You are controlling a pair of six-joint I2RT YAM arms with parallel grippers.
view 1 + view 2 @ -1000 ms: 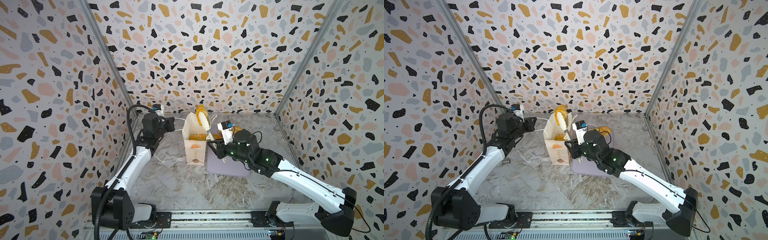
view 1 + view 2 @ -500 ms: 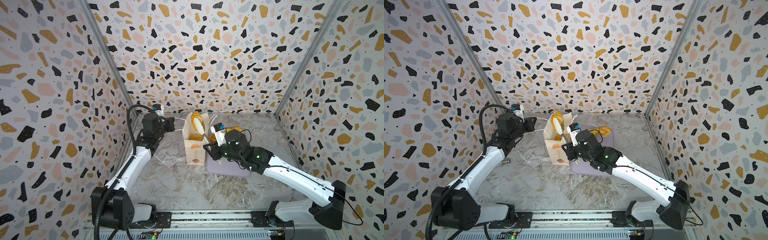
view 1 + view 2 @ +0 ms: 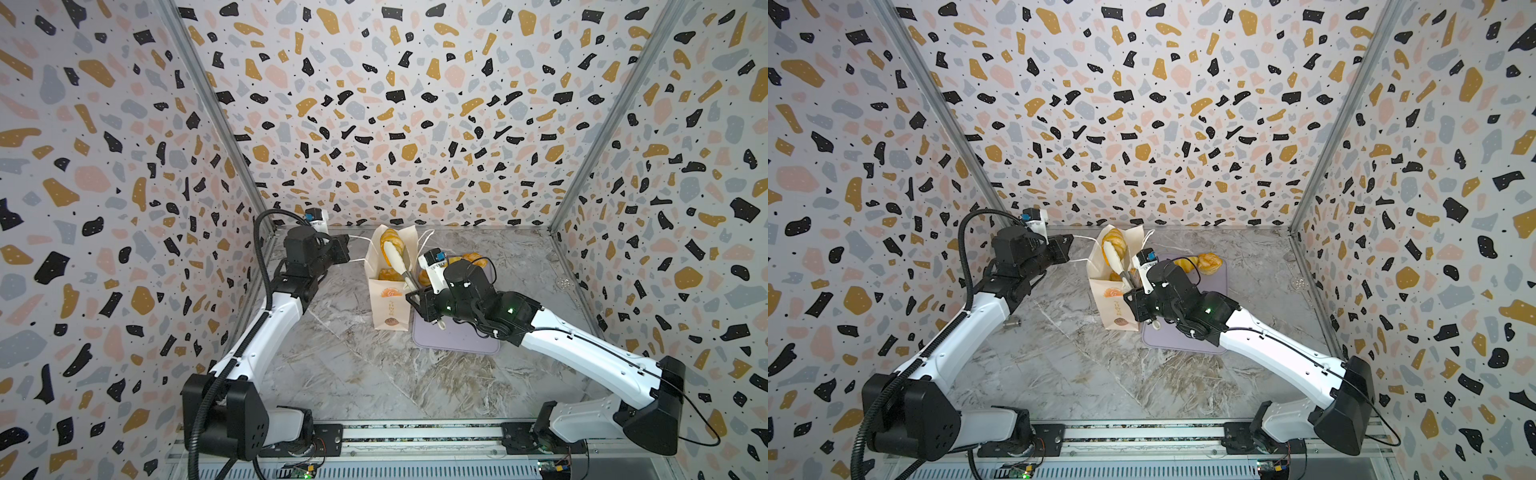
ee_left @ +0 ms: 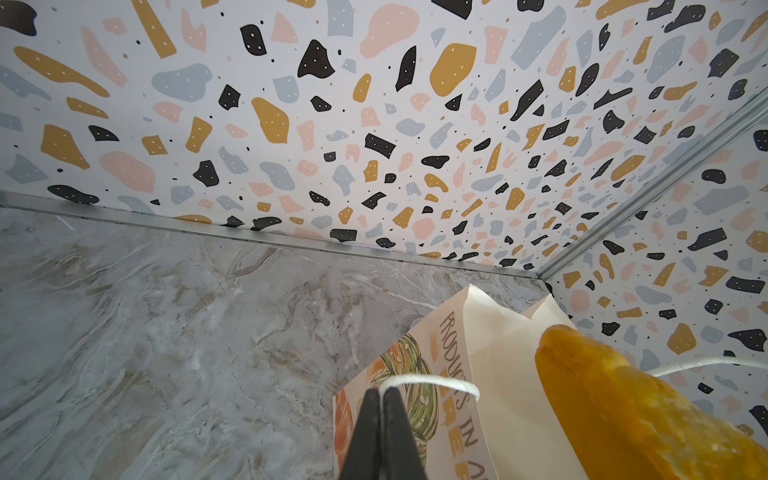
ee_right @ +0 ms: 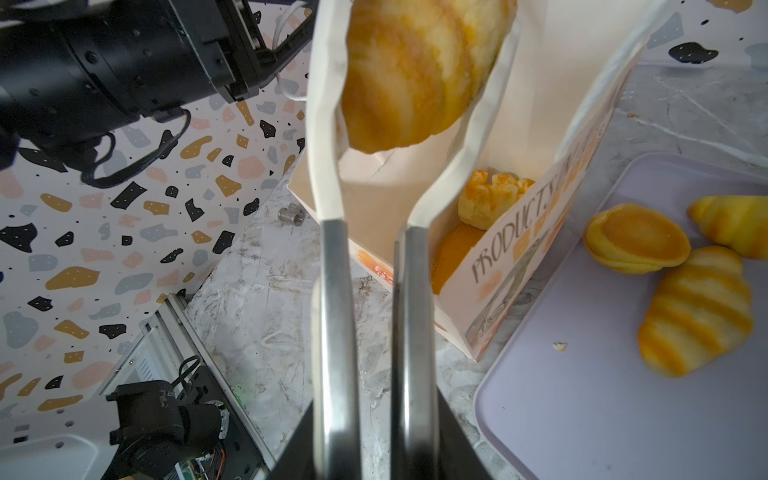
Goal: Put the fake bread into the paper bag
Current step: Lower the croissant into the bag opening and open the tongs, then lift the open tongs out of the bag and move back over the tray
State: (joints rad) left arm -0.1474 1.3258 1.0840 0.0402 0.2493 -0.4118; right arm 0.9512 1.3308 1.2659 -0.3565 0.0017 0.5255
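Note:
The paper bag [image 3: 388, 307] [image 3: 1115, 307] stands upright at the middle of the floor. My left gripper [image 3: 348, 249] [image 4: 381, 390] is shut on its white string handle [image 4: 432, 380]. My right gripper [image 3: 415, 297] [image 5: 376, 415] holds metal tongs [image 5: 336, 311]. Their white tips flank a striped piece of fake bread [image 3: 390, 241] [image 5: 415, 70] over the bag's open mouth. A plaited pastry [image 5: 490, 199] and another orange piece lie inside the bag. A round bun [image 5: 636, 237] and two striped rolls [image 5: 698, 311] lie on the lilac tray.
The lilac tray [image 3: 457, 343] [image 5: 582, 407] lies flat against the bag's right side, under my right arm. A small metal cylinder [image 3: 1013, 321] sits on the marble floor near the left arm. Patterned walls close in three sides.
My right arm has moved left toward the bag and brought the striped roll lower over its mouth. The tongs' arms now stand slightly apart. The left arm has not moved.

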